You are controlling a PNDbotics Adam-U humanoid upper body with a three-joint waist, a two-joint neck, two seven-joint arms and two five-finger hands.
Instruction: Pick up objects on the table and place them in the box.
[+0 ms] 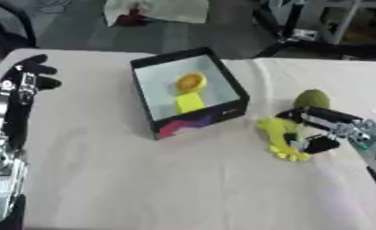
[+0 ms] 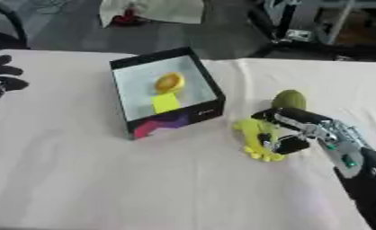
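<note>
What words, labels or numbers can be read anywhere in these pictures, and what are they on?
None can be read.
The black box has pink and purple patches and a small pale mark on its front wall; too blurred to read.
The right hand and left hand show no lettering.

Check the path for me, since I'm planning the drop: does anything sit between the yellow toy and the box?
Nothing visible does: bare tablecloth separates the yellow toy, at the right hand, from the box.

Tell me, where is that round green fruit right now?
The green fruit sits on the table's right side, right of the box, just behind the right hand and the yellow toy.
</note>
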